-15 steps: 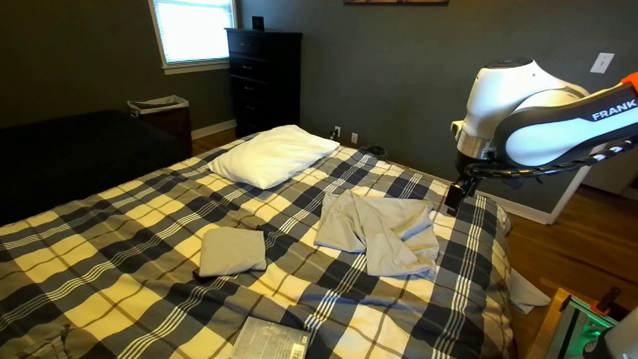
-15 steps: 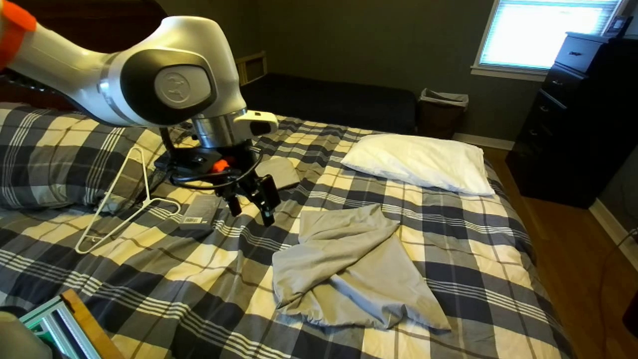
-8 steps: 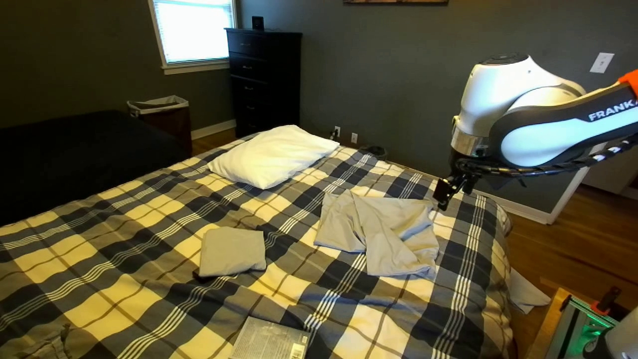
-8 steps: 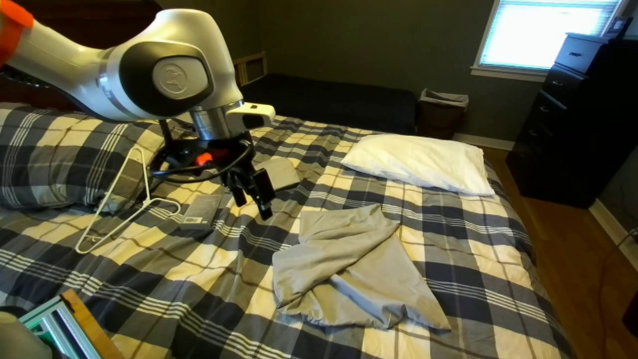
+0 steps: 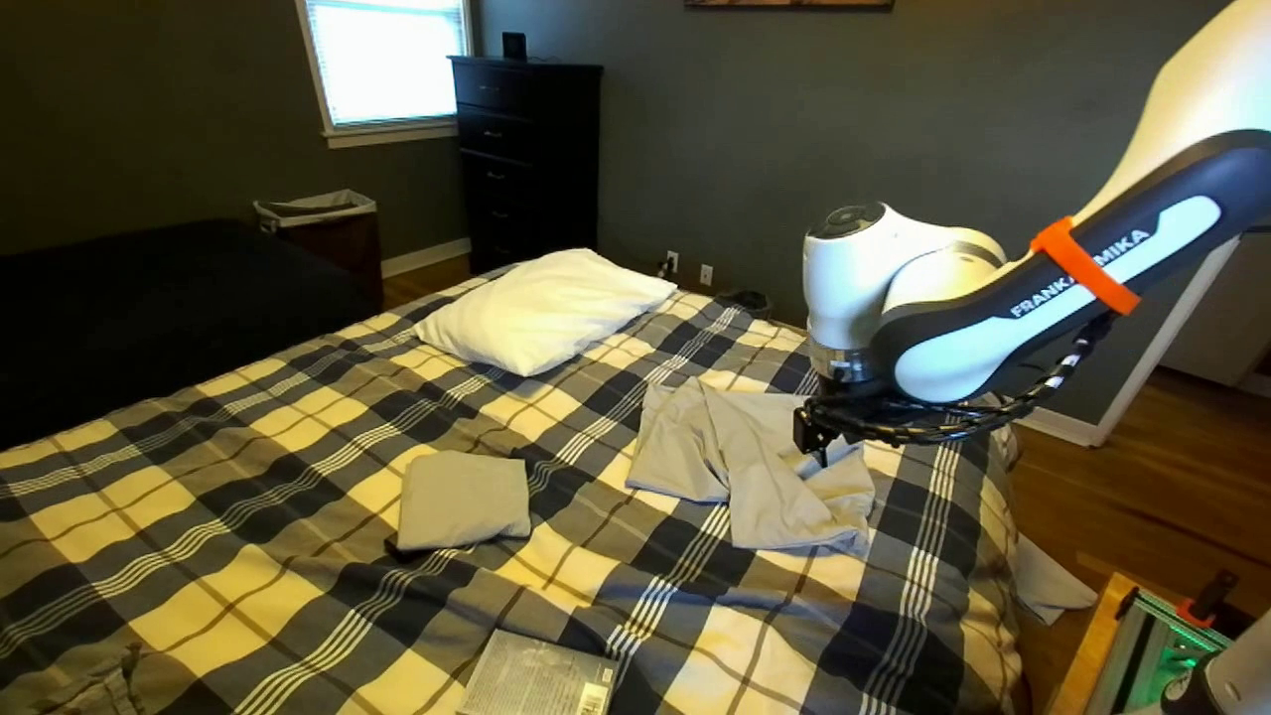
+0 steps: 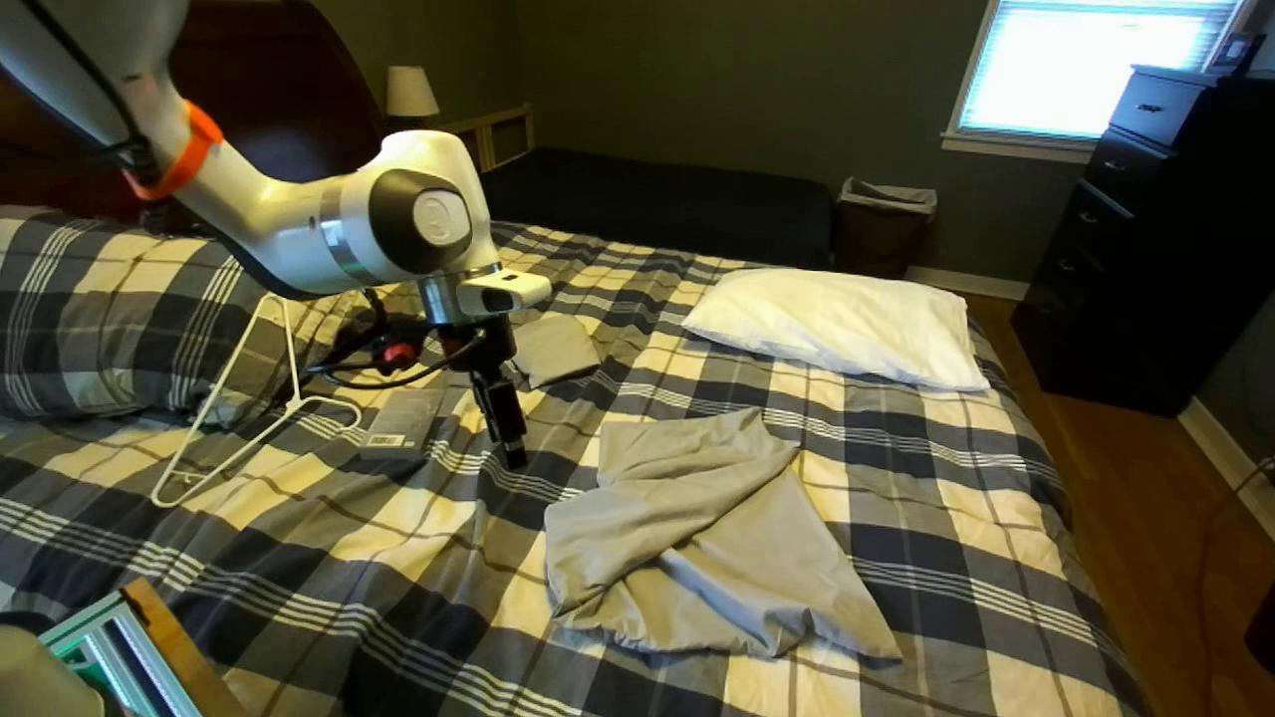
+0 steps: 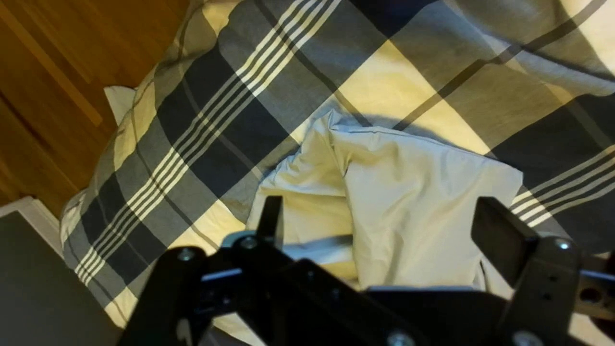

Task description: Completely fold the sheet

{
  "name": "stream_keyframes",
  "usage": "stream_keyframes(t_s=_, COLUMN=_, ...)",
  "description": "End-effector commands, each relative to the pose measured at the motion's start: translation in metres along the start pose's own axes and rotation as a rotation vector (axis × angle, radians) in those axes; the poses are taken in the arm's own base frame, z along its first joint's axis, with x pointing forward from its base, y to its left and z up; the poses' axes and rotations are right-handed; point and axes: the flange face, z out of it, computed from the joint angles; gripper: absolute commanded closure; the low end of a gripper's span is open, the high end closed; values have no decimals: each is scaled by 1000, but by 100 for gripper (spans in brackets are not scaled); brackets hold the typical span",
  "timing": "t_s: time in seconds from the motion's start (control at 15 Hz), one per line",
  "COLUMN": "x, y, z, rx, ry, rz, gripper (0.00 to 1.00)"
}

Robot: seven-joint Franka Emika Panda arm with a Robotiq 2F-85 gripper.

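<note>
The sheet, a rumpled grey-beige cloth, lies partly folded over itself on the plaid bedspread in both exterior views. In the wrist view the sheet shows beyond and between the fingers, with a loose flap and a bluish-white patch. My gripper is open, its fingers wide apart with nothing gripped. In an exterior view the gripper overlaps the sheet's right part. In an exterior view the gripper points down, left of the sheet in the picture. It seems above the cloth; exact height is unclear. The gripper base hides part of the sheet.
A folded beige square, a flat grey case and a white pillow lie on the bedspread. A white hanger lies near the plaid pillows. The bed's edge drops to the wooden floor.
The arm has lowered and reached further out over the bed. The gripper has moved down, nearer the sheet, and turned clearly. The sheet has not moved.
</note>
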Motion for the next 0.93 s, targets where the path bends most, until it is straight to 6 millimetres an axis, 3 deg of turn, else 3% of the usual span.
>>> stream_keyframes(t_s=0.0, x=16, y=-43, z=46, rx=-72, ry=-87, rz=-83, gripper=0)
stream_keyframes(t_s=0.2, x=31, y=-79, z=78, rx=-17, ry=-187, rz=-198, gripper=0)
stream_keyframes(t_s=0.27, x=15, y=-54, z=52, rx=-21, ry=-116, rz=-142, gripper=0)
stream_keyframes(t_s=0.4, x=19, y=-64, z=65, rx=-28, ry=-135, rz=-153, gripper=0)
stream_keyframes(t_s=0.67, x=21, y=-59, z=54, rx=-27, ry=-112, rz=-142, gripper=0)
stream_keyframes(t_s=0.87, x=38, y=-80, z=68, rx=14, ry=-5, rz=-169, gripper=0)
